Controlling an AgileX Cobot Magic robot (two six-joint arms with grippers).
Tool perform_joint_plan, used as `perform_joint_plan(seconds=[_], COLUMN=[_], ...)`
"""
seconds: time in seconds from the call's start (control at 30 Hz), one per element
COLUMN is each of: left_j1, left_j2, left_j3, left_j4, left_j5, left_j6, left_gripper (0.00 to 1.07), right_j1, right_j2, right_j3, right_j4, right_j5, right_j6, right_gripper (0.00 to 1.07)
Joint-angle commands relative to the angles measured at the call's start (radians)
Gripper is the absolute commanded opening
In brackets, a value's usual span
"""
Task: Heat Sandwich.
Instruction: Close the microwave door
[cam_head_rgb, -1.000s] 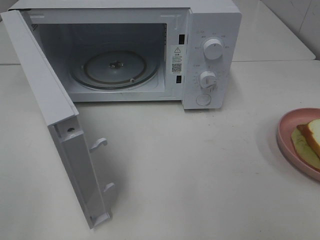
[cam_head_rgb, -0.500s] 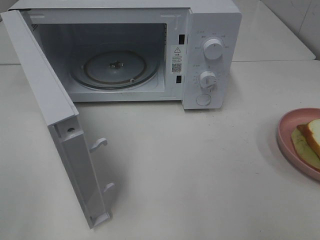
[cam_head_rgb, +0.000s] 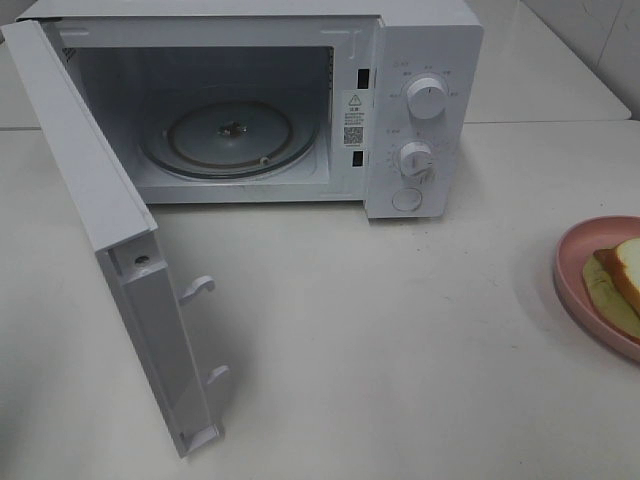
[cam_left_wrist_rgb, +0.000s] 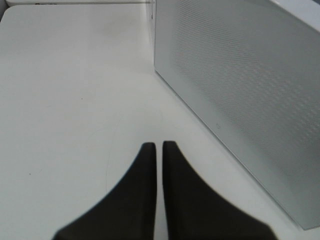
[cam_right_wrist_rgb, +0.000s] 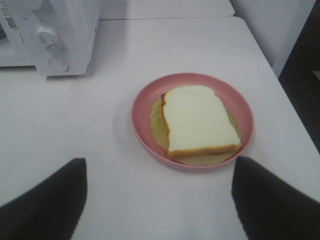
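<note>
The sandwich (cam_right_wrist_rgb: 200, 120), white bread with a tan crust over pale green filling, lies on a round pink plate (cam_right_wrist_rgb: 142, 105) on the white table. My right gripper (cam_right_wrist_rgb: 160, 161) hovers over the plate's near side, open, its fingers spread and touching nothing. In the exterior high view the sandwich (cam_head_rgb: 625, 275) and plate (cam_head_rgb: 570, 260) sit at the right edge, cut off by the frame, and neither gripper shows. My left gripper (cam_left_wrist_rgb: 155, 147) is shut and empty above bare table, beside the outer face of the microwave door (cam_left_wrist_rgb: 240, 90).
A white microwave (cam_head_rgb: 425, 60) stands at the back with its door (cam_head_rgb: 90, 180) swung wide open toward the front left. Its glass turntable (cam_head_rgb: 228, 135) is bare. The table's right edge drops to dark floor (cam_right_wrist_rgb: 305, 75) just past the plate.
</note>
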Motion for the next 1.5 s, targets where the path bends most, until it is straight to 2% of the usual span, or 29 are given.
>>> perform_joint_plan(seconds=[0.03,0.1,0.2,0.23,0.27,0.37,0.4,0.53,0.57,0.7,0.73,0.83,0.9,1.0,1.1,1.13,1.17,1.27,1.3,1.33,1.43,1.5], left_j1=[0.0,0.0,0.0,0.0,0.0,0.0,0.0,0.0,0.0,0.0,0.0,0.0,0.0,0.0,0.0,0.0,0.0,0.0,0.0,0.0,-0.001,-0.001], left_j2=[0.083,0.102,0.186,0.186,0.22,0.274,0.274,0.386,0.386,0.548,0.548,0.654,0.673,0.712,0.777,0.807,0.807,0.86,0.888,0.888,0.931,0.942], left_j3=[0.032,0.044,0.12,0.12,0.163,0.219,0.219,0.277,0.277,0.29,0.29,0.29,0.29,0.289,0.285,0.281,0.281,0.26,0.243,0.243,0.223,0.223], left_j4=[0.023,0.03,0.041,0.041,0.041,0.041,0.041,0.041,0.041,0.041,0.041,0.046,0.049,0.065,0.161,0.21,0.21,0.28,0.33,0.33,0.409,0.42], left_j5=[-0.092,-0.132,-0.334,-0.334,-0.457,-0.63,-0.63,-0.893,-0.893,-1.152,-1.152,-1.313,-1.333,-1.364,-1.423,-1.453,-1.453,-1.48,-1.502,-1.502,-1.552,-1.567], left_j6=[0.003,0.006,0.005,0.005,0.005,0.005,0.005,0.005,0.005,0.005,0.005,0.001,-0.005,-0.031,-0.093,-0.13,-0.13,-0.185,-0.212,-0.212,-0.275,-0.285], left_gripper=[0.0,0.0,0.0,0.0,0.0,0.0,0.0,0.0,0.0,0.0,0.0,0.0,0.0,0.0,0.0,0.0,0.0,0.0,0.0,0.0,0.0,0.0], right_j1=[-0.006,-0.006,-0.006,-0.006,-0.006,-0.006,-0.006,-0.006,-0.006,-0.006,-0.006,-0.006,-0.006,-0.006,-0.006,-0.006,-0.006,-0.006,-0.006,-0.006,-0.006,-0.006], right_j2=[-0.028,-0.028,-0.028,-0.028,-0.028,-0.028,-0.028,-0.028,-0.028,-0.028,-0.028,-0.028,-0.028,-0.028,-0.028,-0.028,-0.028,-0.028,-0.028,-0.028,-0.028,-0.028], right_j3=[-0.001,-0.001,-0.001,-0.001,-0.001,-0.001,-0.001,-0.001,-0.001,-0.001,-0.001,-0.001,-0.001,-0.001,-0.001,-0.001,-0.001,-0.001,-0.001,-0.001,-0.001,-0.001], right_j4=[-0.002,-0.002,-0.002,-0.002,-0.002,-0.002,-0.002,-0.002,-0.002,-0.002,-0.002,-0.002,-0.002,-0.002,-0.002,-0.002,-0.002,-0.002,-0.002,-0.002,-0.002,-0.002], right_j5=[-0.004,-0.004,-0.004,-0.004,-0.004,-0.004,-0.004,-0.004,-0.004,-0.004,-0.004,-0.004,-0.004,-0.004,-0.004,-0.004,-0.004,-0.004,-0.004,-0.004,-0.004,-0.004], right_j6=[-0.005,-0.005,-0.005,-0.005,-0.005,-0.005,-0.005,-0.006,-0.006,-0.006,-0.006,-0.005,-0.005,-0.005,-0.005,-0.005,-0.005,-0.005,-0.005,-0.005,-0.005,-0.005], right_gripper=[0.76,0.76,0.76,0.76,0.76,0.76,0.76,0.76,0.76,0.76,0.76,0.76,0.76,0.76,0.76,0.76,0.76,0.76,0.76,0.76,0.76,0.76])
